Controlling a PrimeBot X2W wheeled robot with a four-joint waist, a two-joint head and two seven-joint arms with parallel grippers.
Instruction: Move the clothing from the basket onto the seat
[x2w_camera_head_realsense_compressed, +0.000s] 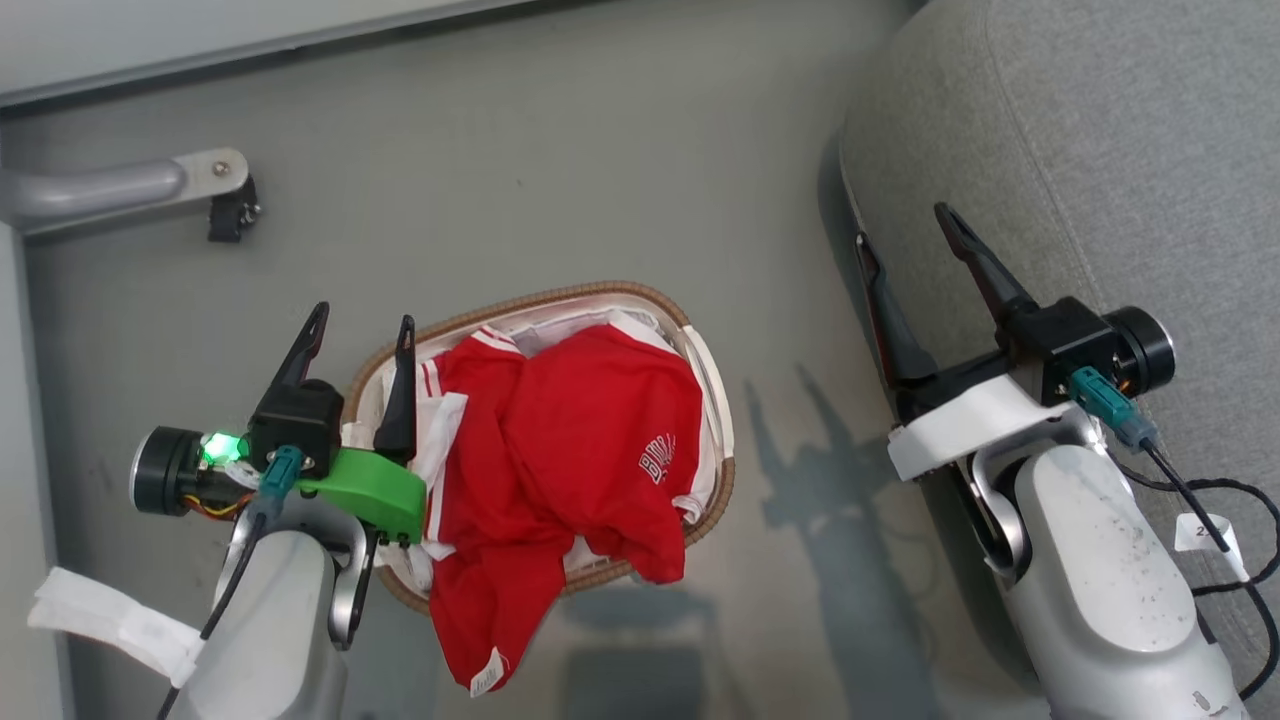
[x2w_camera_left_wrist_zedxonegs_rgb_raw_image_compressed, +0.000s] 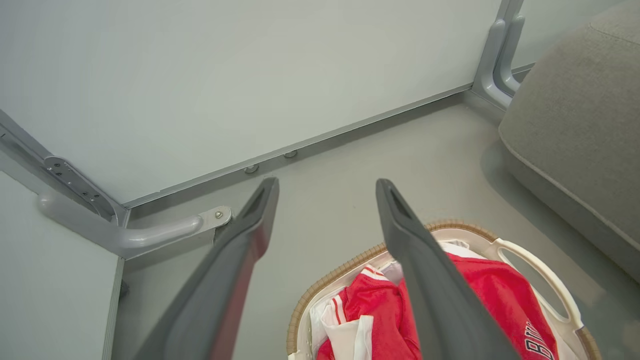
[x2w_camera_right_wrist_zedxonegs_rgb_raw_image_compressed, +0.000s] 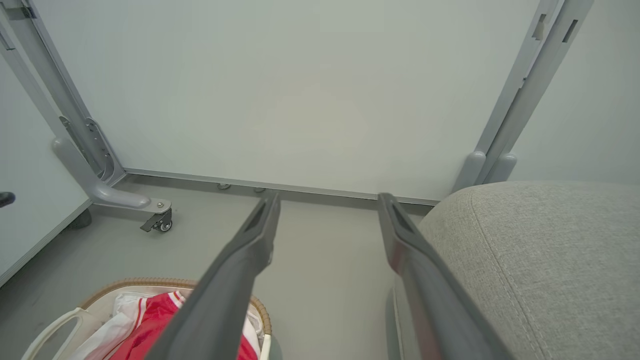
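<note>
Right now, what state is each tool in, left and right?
Left tool: open, holding nothing, above the left side of the basket.
Right tool: open, holding nothing, by the edge of the seat.

The right gripper's (x2w_camera_right_wrist_zedxonegs_rgb_raw_image_compressed: 328, 200) two long dark fingers are seen spread apart over the pale grey floor (x2w_camera_right_wrist_zedxonegs_rgb_raw_image_compressed: 325, 300). The large grey woven-fabric seat (x2w_camera_right_wrist_zedxonegs_rgb_raw_image_compressed: 540, 260) is shown at the right. At lower left, red clothing with white striped trim (x2w_camera_right_wrist_zedxonegs_rgb_raw_image_compressed: 150, 325) is held in the small white plastic basket with a brown woven rim (x2w_camera_right_wrist_zedxonegs_rgb_raw_image_compressed: 150, 282).
</note>
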